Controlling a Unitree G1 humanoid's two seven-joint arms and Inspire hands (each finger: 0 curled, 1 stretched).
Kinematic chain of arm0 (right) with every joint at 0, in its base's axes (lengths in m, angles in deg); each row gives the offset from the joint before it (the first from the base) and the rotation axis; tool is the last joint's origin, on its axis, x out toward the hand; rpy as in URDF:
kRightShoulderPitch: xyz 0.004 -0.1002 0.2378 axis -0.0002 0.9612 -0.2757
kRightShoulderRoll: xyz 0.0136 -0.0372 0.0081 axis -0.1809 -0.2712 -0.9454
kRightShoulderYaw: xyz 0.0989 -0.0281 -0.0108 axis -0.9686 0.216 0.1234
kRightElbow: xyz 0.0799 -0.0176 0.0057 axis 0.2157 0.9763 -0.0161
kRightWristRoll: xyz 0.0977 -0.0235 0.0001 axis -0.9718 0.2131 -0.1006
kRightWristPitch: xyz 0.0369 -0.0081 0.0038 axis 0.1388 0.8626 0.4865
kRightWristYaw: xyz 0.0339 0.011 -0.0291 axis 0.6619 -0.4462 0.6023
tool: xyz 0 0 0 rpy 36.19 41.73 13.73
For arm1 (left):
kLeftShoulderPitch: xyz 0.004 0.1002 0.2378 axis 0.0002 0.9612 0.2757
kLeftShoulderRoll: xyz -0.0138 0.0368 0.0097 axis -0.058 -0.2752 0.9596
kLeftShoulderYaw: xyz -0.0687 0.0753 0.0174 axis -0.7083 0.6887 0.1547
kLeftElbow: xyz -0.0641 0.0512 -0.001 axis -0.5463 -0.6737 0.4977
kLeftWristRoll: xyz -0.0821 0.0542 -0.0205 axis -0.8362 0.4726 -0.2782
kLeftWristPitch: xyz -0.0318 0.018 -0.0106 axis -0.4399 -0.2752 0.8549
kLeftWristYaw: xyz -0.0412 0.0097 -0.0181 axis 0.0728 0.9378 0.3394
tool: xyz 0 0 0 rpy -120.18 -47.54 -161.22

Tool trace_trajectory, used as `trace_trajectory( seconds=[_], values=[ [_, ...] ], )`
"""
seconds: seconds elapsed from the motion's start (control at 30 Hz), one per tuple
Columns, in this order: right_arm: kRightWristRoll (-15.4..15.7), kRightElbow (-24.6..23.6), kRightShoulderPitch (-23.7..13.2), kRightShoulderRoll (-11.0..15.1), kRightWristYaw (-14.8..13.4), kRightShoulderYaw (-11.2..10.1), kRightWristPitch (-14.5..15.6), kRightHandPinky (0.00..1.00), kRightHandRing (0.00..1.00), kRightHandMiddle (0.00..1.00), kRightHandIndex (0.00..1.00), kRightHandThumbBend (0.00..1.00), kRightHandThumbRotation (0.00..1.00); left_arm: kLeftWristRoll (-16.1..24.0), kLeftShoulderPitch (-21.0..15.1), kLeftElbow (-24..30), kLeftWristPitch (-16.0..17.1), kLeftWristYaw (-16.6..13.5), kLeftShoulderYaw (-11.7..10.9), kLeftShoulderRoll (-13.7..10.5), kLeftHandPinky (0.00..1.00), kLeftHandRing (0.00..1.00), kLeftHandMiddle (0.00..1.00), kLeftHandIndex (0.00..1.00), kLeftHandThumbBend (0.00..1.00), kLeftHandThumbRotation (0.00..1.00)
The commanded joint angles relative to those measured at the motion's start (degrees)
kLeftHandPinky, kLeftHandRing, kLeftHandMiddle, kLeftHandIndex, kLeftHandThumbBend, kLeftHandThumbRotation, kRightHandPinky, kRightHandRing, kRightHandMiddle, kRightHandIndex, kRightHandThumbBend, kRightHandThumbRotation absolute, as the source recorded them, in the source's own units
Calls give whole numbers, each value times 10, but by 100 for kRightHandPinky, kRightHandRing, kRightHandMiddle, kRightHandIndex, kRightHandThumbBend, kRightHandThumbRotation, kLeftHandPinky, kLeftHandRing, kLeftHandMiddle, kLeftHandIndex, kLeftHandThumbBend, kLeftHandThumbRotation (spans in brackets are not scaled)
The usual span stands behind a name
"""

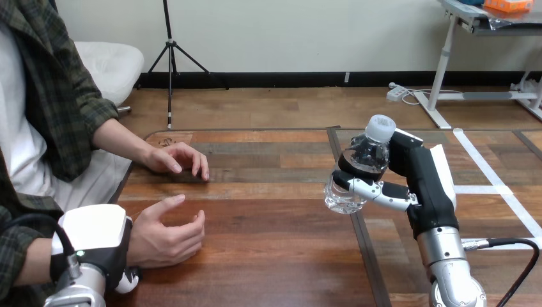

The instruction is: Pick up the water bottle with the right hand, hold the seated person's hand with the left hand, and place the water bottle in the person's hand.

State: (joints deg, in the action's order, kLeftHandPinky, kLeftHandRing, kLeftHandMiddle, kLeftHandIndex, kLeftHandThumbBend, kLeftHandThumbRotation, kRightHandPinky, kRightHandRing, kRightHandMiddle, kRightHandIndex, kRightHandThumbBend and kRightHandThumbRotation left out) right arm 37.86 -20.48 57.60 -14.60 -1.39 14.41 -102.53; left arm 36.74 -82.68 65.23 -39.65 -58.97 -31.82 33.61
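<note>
Right hand curled round water bottle

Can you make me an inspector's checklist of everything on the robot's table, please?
Surface: wooden table, with white tape lines at its right.
Job's things: water bottle, clear with a white cap, tilted, looks lifted off the table; the person's lower hand rests on its edge, half open, holding nothing.
Clutter: nothing seen; the person's upper hand lies palm down on the table.
Hands: right hand, fingers curled round the bottle; left hand sits over the person's wrist, fingers wrapped round it.
Cables: nothing seen among the job's things.
Surroundings: the person sits at the table's left side.
</note>
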Motion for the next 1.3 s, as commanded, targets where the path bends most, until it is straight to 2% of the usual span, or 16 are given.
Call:
trace_trajectory(
  seconds=[0.0,0.07,0.47,0.5,0.57,0.67,0.77,0.97,1.07,1.17,1.27],
  values=[
    [-5,-27,-37,8,-3,-8,-11,41,45,50,54,71,0,9,-3,-13,-12,39,12,-21,63,65,67,67,76,0],
    [-5,-27,-38,8,-4,-8,-10,41,45,50,54,71,0,10,-5,-12,-13,49,14,-23,64,67,68,68,76,0],
    [-18,-24,-40,5,5,-11,-11,41,45,50,54,72,0,-2,-3,-22,-3,21,18,-26,64,66,68,67,78,0],
    [-11,-24,-40,8,0,-9,-13,41,45,50,54,72,0,0,-3,-23,-4,19,20,-26,64,66,68,67,78,0],
    [-2,-23,-41,11,-7,-7,-15,41,45,50,54,72,0,4,-4,-25,-7,17,22,-25,64,66,68,67,78,0],
    [-10,-23,-41,9,0,-9,-10,41,45,50,54,71,0,1,-5,-27,-6,17,23,-25,64,66,68,66,78,0],
    [-3,-26,-41,10,-6,-8,-10,41,45,50,54,72,0,4,-8,-30,-5,21,27,-27,64,67,68,67,77,0],
    [-15,-26,-41,7,4,-11,-8,41,45,50,53,72,0,-3,-10,-38,0,9,26,-27,64,66,68,67,76,0],
    [-9,-26,-41,8,-2,-9,-9,42,45,50,53,72,0,-10,-8,-36,6,4,23,-29,64,66,68,67,76,0],
    [-13,-26,-41,9,4,-10,-10,42,45,50,53,72,0,-18,-7,-36,4,-2,19,-24,64,65,67,67,76,0],
    [-12,-25,-41,9,4,-10,-12,42,45,50,53,72,0,-14,-9,-38,0,4,23,-25,64,66,67,67,76,0]
  ],
)
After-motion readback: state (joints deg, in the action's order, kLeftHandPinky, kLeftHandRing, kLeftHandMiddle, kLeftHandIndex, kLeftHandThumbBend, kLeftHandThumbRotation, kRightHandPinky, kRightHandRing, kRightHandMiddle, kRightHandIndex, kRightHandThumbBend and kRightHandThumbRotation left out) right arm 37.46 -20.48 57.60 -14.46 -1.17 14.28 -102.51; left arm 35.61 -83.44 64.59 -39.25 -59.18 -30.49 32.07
